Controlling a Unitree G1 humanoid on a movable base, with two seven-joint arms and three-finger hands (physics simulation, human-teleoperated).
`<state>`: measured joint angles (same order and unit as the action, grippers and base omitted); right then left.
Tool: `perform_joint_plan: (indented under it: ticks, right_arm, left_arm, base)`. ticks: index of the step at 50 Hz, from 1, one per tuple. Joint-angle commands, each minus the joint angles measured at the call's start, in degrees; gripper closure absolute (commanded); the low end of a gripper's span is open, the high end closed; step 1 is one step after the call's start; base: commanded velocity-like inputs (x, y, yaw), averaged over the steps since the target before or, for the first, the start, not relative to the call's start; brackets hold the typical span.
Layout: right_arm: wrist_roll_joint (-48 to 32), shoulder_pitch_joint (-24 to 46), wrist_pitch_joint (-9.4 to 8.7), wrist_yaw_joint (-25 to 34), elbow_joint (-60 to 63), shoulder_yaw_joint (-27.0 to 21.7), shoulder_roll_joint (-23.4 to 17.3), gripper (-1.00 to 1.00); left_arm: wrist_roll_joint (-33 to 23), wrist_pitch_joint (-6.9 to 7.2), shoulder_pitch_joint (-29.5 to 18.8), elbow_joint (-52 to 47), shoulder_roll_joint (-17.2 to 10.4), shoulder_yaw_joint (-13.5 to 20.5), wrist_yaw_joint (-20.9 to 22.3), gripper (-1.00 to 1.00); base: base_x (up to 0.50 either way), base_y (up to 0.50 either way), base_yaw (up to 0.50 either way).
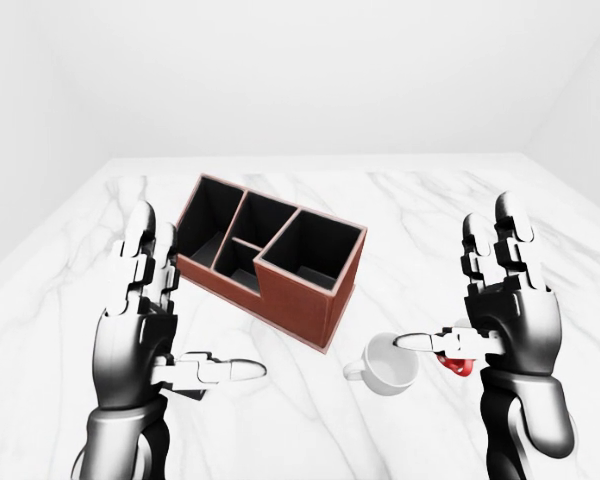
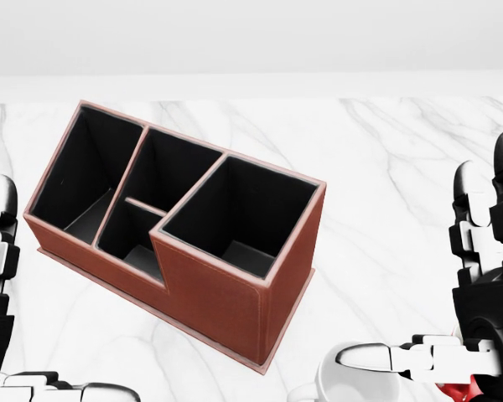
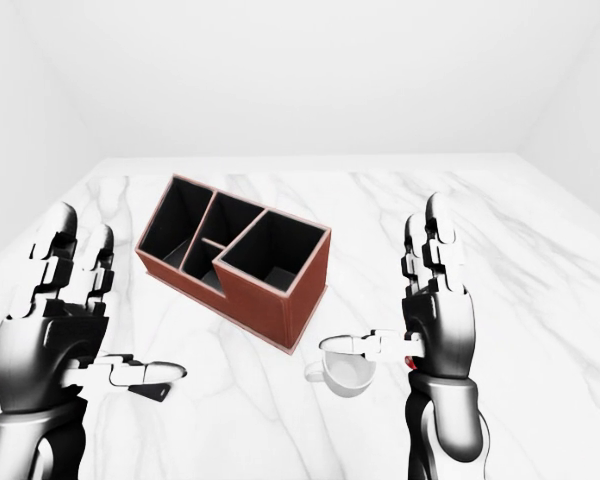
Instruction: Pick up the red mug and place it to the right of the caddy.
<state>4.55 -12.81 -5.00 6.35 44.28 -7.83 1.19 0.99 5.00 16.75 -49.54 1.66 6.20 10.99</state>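
Our right hand (image 1: 500, 300), fingers spread and empty, hovers upright well away from the small red ceramic mug (image 1: 460, 364), not yet poised, we judge, to grasp. Our left hand (image 1: 145, 310) is equally splayed. The mug lies beside a white ceramic mug (image 1: 387, 362), right of the brown leather compartmented caddy (image 1: 270, 262) on the white marble surface (image 1: 410, 215). No lettering is legible.

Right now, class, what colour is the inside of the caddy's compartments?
Black, inside reddish-brown outer walls of the caddy; the head view shows it best.
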Motion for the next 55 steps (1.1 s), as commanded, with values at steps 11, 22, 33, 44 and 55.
perform_joint_plan:
  ticks: [11,22,33,44,55]
  right_arm:
    - [-0.03,-0.28,0.0,0.21,-0.51,0.11,0.05,-1.0]
    - [1.24,-0.45,0.0,0.43,0.51,-0.34,0.18,-1.0]
    - [1.18,-0.42,0.0,0.36,0.16,-0.47,0.17,-1.0]
    - [6.05,-0.91,0.0,1.78,1.95,-4.89,0.58,-1.0]
    - [13.98,4.55,0.0,3.78,9.94,-15.73,-3.1,-1.0]
  left_arm:
    - [-0.06,0.0,0.15,-0.09,0.03,-0.04,0.1,-1.0]
    - [-0.02,0.0,0.22,-0.01,0.02,-0.04,0.08,-1.0]
    - [0.05,0.0,0.14,-0.28,0.05,0.1,0.1,-1.0]
    - [1.24,0.0,-0.23,-1.35,0.06,2.17,0.95,-1.0]
    - [0.76,0.0,-0.66,0.49,0.11,1.75,0.94,-1.0]
  base:
    - [0.12,0.0,0.0]
    - [0.0,-0.28,0.0]
    - [0.0,0.0,0.0]
    - [0.0,0.0,0.0]
    - [0.0,0.0,0.0]
